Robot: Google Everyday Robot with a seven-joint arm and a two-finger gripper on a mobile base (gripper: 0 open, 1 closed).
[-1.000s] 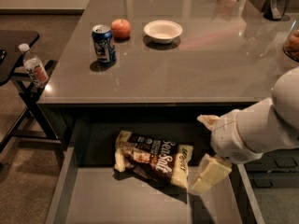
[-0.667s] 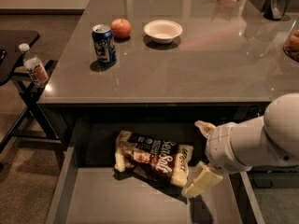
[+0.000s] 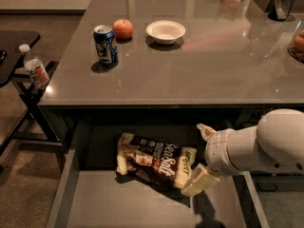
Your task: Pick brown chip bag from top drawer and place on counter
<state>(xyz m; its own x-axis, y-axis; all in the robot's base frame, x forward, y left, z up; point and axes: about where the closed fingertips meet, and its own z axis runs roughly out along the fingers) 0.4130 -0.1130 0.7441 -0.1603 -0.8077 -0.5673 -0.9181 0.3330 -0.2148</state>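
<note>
The brown chip bag (image 3: 154, 161) lies flat in the open top drawer (image 3: 142, 205), near its back, with white "Sea Salt" lettering facing up. My gripper (image 3: 202, 156) is at the bag's right end, down inside the drawer. Its cream fingers are spread apart, one finger (image 3: 200, 180) against the bag's right corner and the other (image 3: 205, 130) farther back. It holds nothing. The white arm reaches in from the right. The counter (image 3: 204, 65) spans the scene above the drawer.
On the counter stand a blue soda can (image 3: 106, 44), a red apple (image 3: 123, 29) and a white bowl (image 3: 165, 31). A black side table (image 3: 14, 42) at the left has a water bottle (image 3: 34, 70) beside it. Dark objects stand at the counter's far right.
The arm has shifted left and lower, bringing the open fingers up to the bag's right end. The bag has not moved.
</note>
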